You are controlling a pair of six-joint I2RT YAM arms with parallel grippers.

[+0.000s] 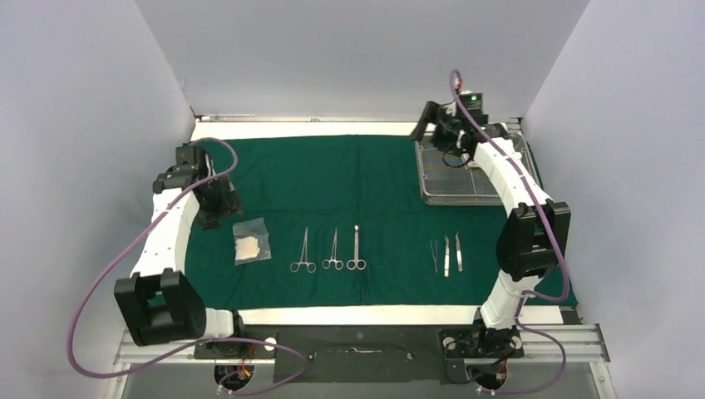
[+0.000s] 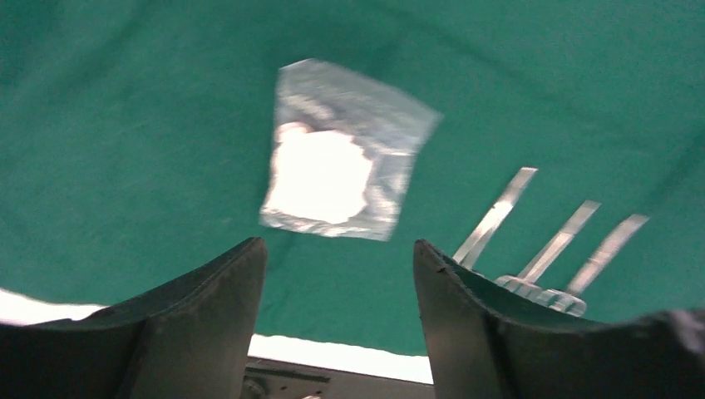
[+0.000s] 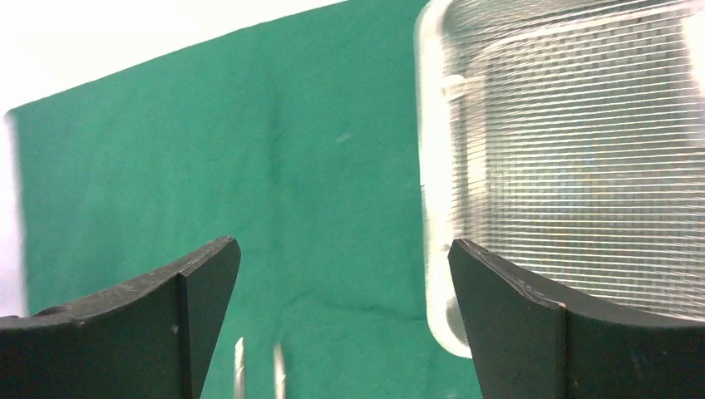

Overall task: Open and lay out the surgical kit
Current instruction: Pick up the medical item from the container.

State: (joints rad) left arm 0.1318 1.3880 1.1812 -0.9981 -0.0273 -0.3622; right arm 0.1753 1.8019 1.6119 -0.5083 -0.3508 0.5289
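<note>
**Layout**

- The desk [image 1: 374, 315] shows as white strips along its near and far edges.
- A green cloth [image 1: 332, 183] lies open and flat over nearly the whole desk, from left edge to right edge.
- A wire-mesh tray [image 1: 449, 179] stands on the cloth at the far right corner. Its long side runs along the far edge.
- A clear gauze packet [image 1: 251, 241] lies flat on the cloth toward the left edge, about midway between the far and near edges.
- Three ring-handled forceps [image 1: 333, 252] lie side by side nearer the near edge, around the middle of the desk. Their rings point to the near edge, and none touches another.
- Three tweezers [image 1: 446, 256] lie in a parallel row toward the right edge, well apart from the forceps and from the tray.

**Obstructions**

- The right arm [image 1: 520, 187] crosses above the tray's right side and hides part of its rim in the top view.
- Purple cables [image 1: 91, 316] loop off both arms.

**Arm pose**

- The left arm [image 1: 166, 233] reaches along the left edge. The left gripper [image 1: 218, 204] hangs above the cloth just beside the packet, on its far left side. Its jaws are apart and hold nothing.
- The right arm bends up the right edge and turns in over the tray. The right gripper [image 1: 445, 133] sits over the tray's far left corner. Its jaws are spread wide and hold nothing.
</note>
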